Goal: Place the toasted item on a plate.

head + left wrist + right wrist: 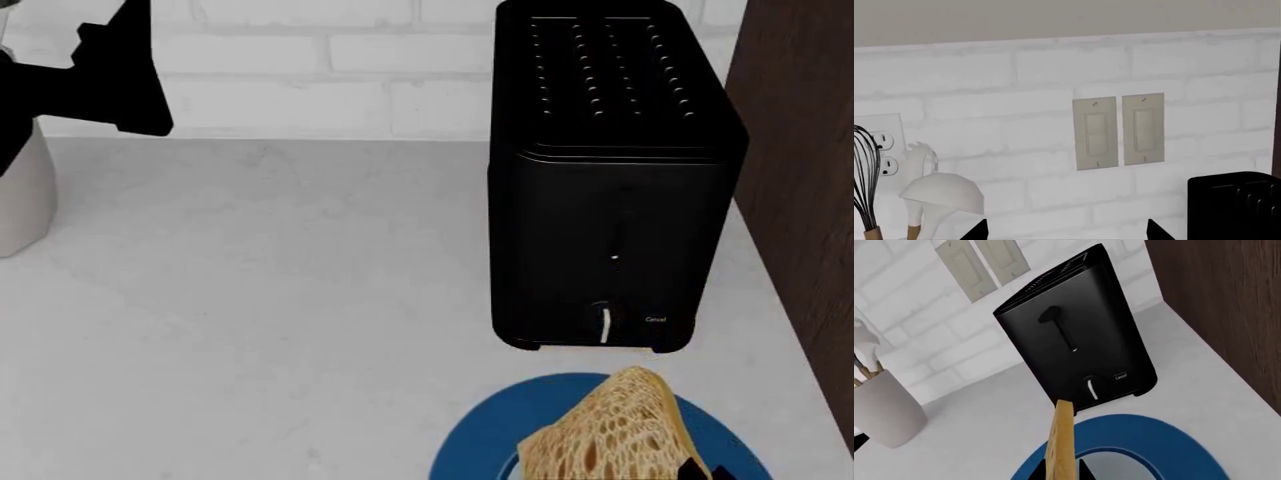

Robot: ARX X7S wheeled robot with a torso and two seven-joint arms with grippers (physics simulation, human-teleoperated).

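We read small pale lettering, too fine to make out, on the matte black toaster. Our right gripper clenches the porous golden toast slice edge-on between its fingers, above the blue-rimmed round plate. Left gripper: fingers spread, empty.

Toaster crowds plate (counter leftward open).

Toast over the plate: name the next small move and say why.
Probably lower the right tool a little, then release. The toast is held on edge above the blue plate, in front of the toaster, and does not look flat on it yet.
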